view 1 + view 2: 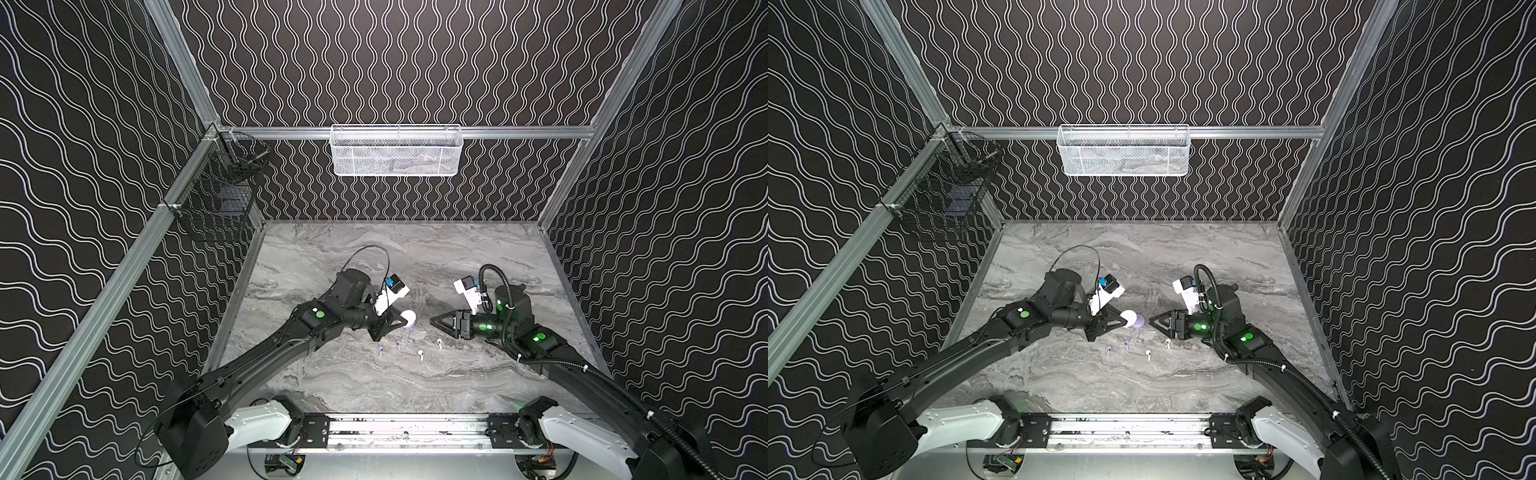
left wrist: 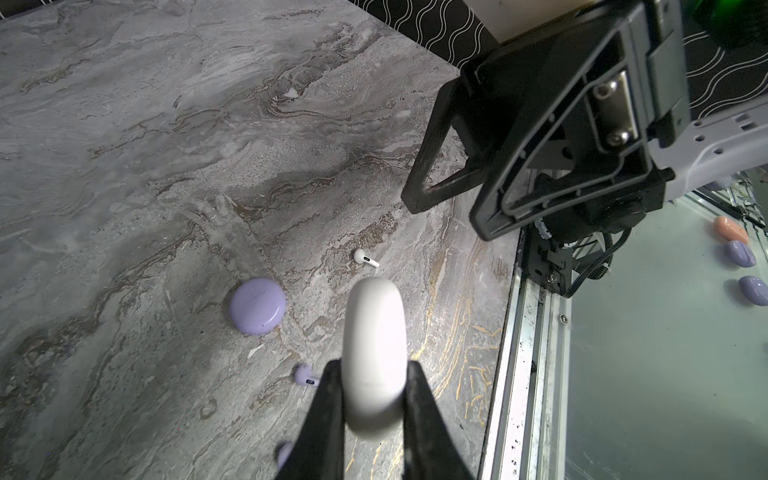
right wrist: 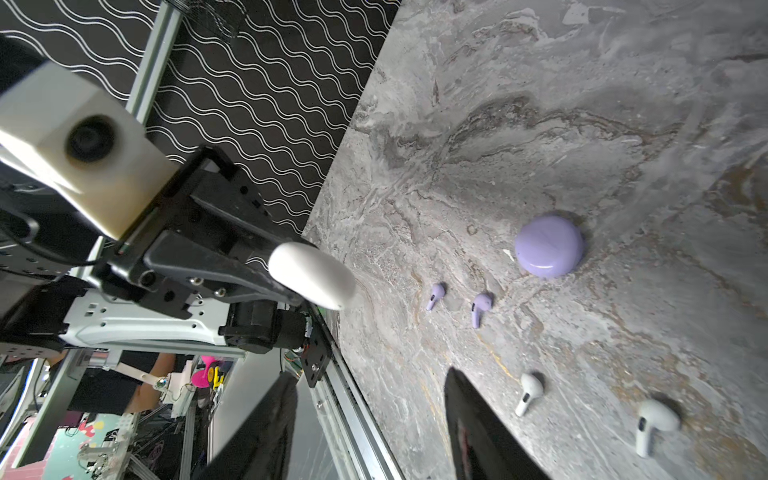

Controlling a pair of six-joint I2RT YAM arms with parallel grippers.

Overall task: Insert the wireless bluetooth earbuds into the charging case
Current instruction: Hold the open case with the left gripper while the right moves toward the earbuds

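1. The white case (image 2: 376, 357) is pinched edge-on between the fingers of the left end effector (image 2: 372, 372) and is held clear of the table (image 1: 332, 386).
2. In both top views this case (image 1: 1128, 316) is seen near the middle of the table, overlapping the lavender case (image 1: 1139, 322) from above.
3. The lavender case (image 3: 549, 246) lies flat and closed on the table, touched by neither end effector.
4. The right end effector (image 3: 370, 378) is spread, with nothing between its fingers. It is held above the table, its tips pointed toward the cases (image 1: 434, 322).
5. Four earbuds lie on the table in a loose row, just in front of the cases and between the two arms.
6. The two lavender earbuds (image 1: 380, 350) (image 1: 398, 344) are on the left of the row. They lie close together (image 3: 435, 295) (image 3: 481, 307).
7. The two white earbuds (image 1: 420, 354) (image 1: 439, 342) are on the right of the row, nearer the right end effector. They lie apart from each other (image 3: 528, 392) (image 3: 652, 424).
8. No earbud is touching either case or an end effector.
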